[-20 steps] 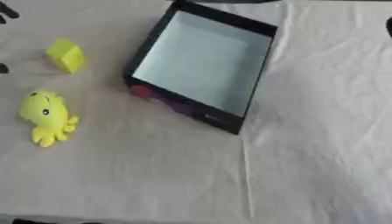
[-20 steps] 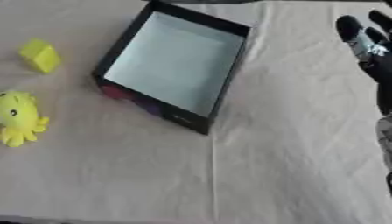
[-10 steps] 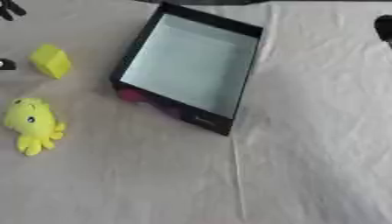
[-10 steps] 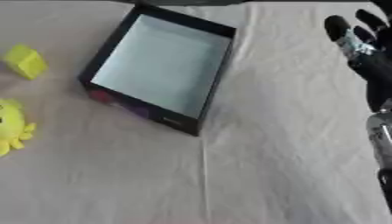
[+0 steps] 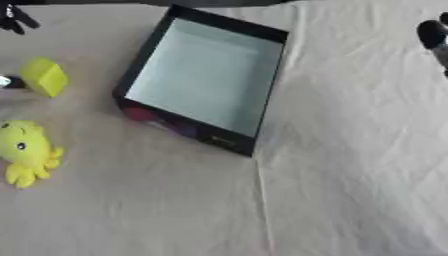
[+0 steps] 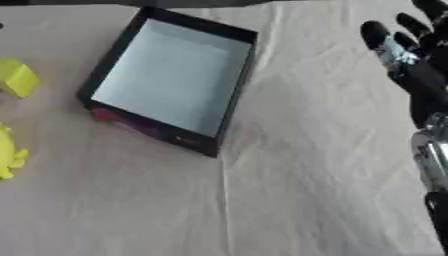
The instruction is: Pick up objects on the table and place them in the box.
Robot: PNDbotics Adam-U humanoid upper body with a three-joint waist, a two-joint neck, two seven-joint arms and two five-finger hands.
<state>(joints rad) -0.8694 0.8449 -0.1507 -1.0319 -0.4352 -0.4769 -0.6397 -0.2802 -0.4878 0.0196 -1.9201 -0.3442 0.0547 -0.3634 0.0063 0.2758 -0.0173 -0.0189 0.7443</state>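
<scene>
A black box [image 5: 187, 131] with a pale, bare inside lies askew at the upper middle of the cloth-covered table. Left of it sits a small yellow block [image 5: 45, 77], and nearer the front left lies a yellow octopus toy [image 5: 26, 150]. My right hand [image 6: 418, 70] hangs at the right edge, well clear of the box, its dark fingers straight and holding nothing. Of my left hand [image 5: 12, 19] dark fingers show at the top left corner and the thumb at the left edge, right beside the block.
A cream cloth [image 5: 332, 190] with creases covers the table. Its far edge runs along the top of the view. My right forearm [image 6: 432, 165] runs down the right edge.
The whole picture has slid a little to the left, so the camera has moved. The box, block and toy keep their places on the cloth.
</scene>
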